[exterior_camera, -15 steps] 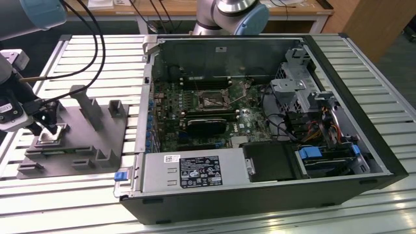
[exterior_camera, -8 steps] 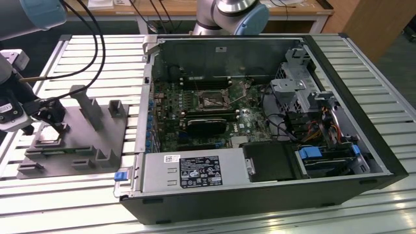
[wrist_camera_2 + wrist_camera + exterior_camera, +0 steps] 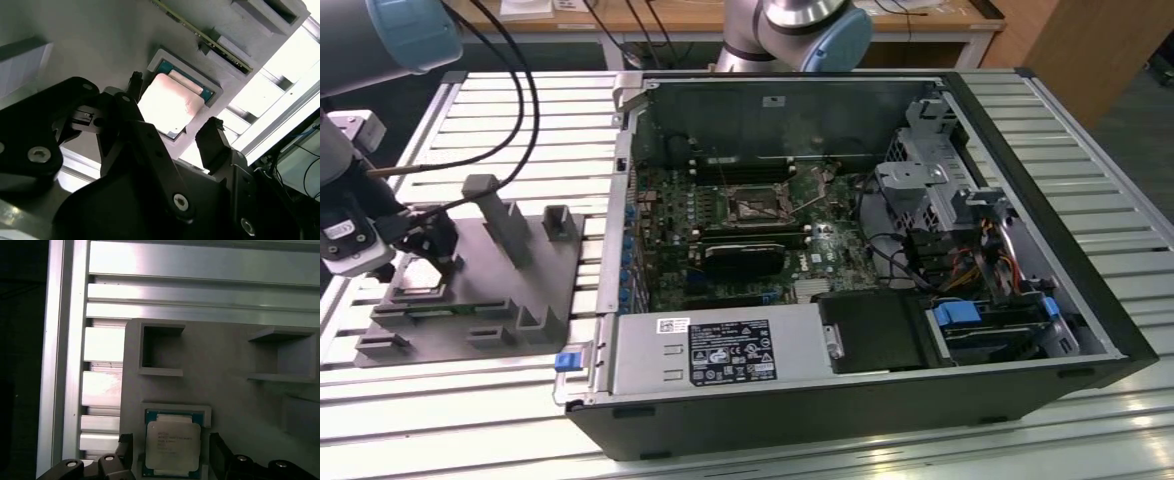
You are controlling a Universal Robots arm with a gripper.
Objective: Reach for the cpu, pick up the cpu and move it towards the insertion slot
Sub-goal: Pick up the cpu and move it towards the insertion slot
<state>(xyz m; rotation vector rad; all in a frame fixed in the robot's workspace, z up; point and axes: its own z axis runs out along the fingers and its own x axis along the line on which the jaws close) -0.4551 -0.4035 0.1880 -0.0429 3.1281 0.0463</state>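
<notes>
**Cpu** [image 3: 172, 446]: flat square chip with a silvery lid and a thin green rim. It lies flat in a shallow square recess of the grey fixture block [image 3: 225, 370], as seen in both wrist views. It has not been lifted.

**Gripper** [image 3: 171, 442]: black two-finger claw. The fingers [image 3: 126, 452] are apart, one on either side of the cpu. In the first wrist view a gap shows between each finger and the chip's edge, so nothing is clamped. In the exterior view the claw hangs over the fixture block's 9 o'clock end.

**Fixture block**: grey plastic with several open pockets and upright posts. It rests on the slatted aluminium table [image 3: 454, 425], at 9 o'clock of the open computer case [image 3: 1067, 250] in the exterior view.

**Insertion slot** [image 3: 754, 205]: square socket with a silver metal frame and a dark centre. It sits on the motherboard inside the case, just at 12 o'clock of a long black rectangular block [image 3: 740, 257]. It is at 3 o'clock from the gripper and well apart from it.

**Power supply** [image 3: 720, 350]: silver box with a label, at the case's 6 o'clock edge.
</notes>
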